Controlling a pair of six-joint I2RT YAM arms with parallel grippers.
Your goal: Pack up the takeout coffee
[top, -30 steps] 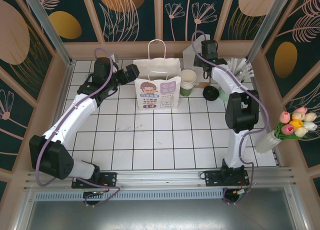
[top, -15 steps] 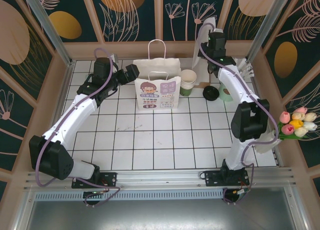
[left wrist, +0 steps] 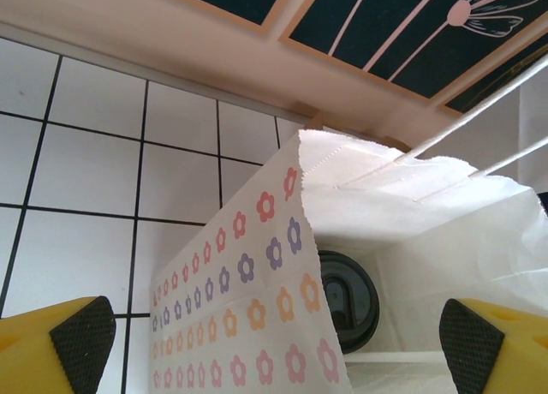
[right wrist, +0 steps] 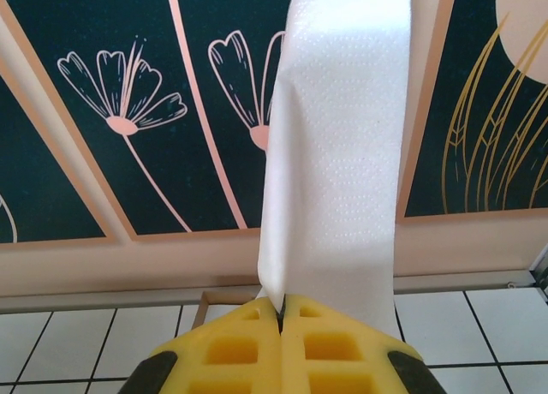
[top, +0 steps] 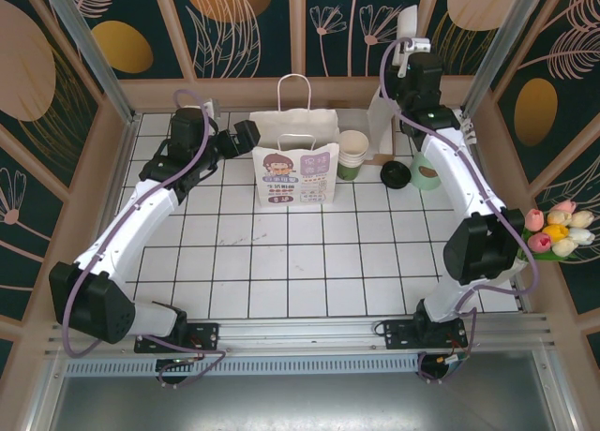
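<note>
Coffee (left wrist: 347, 300): where does it sit? (Q)
At the bottom of the bag (top: 295, 164), black lid facing the mouth. Packing of the cup itself looks done. (A)
What has just changed? (Q)
The right gripper (right wrist: 282, 319), fingers pressed together on a napkin (right wrist: 338, 154), has risen from low beside the cups (top: 353, 155) to high against the back wall. The sheet extends beyond the fingertips. Judged: the napkin is an extra meant for the bag, so a carry leftward over its mouth should follow. (A)
What else differs from the earlier frame? (Q)
Little. The left gripper (top: 246, 137) stays at the bag's left side, fingers spread wide to either side of that wall, gripping nothing. Bag, cups and loose lid (top: 395, 174) lie as before. (A)
</note>
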